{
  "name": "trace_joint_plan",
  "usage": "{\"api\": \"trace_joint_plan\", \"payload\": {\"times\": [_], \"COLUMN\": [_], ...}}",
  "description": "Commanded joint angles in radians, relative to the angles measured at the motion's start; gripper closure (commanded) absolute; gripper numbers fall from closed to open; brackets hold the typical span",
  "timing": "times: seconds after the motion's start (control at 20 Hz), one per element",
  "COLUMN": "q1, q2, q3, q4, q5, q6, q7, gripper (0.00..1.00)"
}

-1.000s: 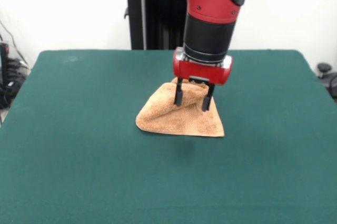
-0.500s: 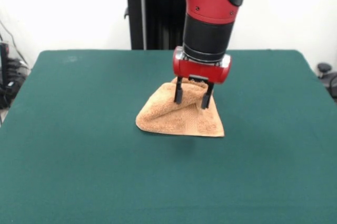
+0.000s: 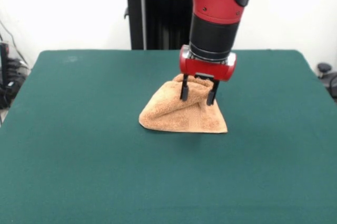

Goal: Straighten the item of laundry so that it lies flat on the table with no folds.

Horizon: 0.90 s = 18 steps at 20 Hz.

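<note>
One towel [image 3: 181, 116] is the sole workpiece; it sits near the middle of the table [image 3: 79, 155], bunched into a tent, not flat. Nearest the camera, its lower hem rests on the green top as a roughly straight edge, with a rolled fold at the left end. Farther back, the cloth rises to a peak under the gripper [image 3: 198, 97]. Both black prongs stand apart on either side of that peak; whether they grip the cloth or merely straddle it cannot be determined from this view.

Recommended procedure: confirm a firm pinch on a single layer near an edge, lift only until the fold opens, then draw away from the resting hem, keeping the hem anchored by friction.
</note>
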Motion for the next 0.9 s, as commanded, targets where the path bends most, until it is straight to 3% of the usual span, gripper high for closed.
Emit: {"api": "trace_joint_plan", "payload": {"times": [0.05, 0.9], "q1": [0.026, 0.051], "q2": [0.046, 0.041], "q3": [0.087, 0.065], "q4": [0.118, 0.097], "q5": [-0.029, -0.034], "q6": [0.009, 0.017], "q7": [0.063, 0.072], "gripper": [0.00, 0.00]}}
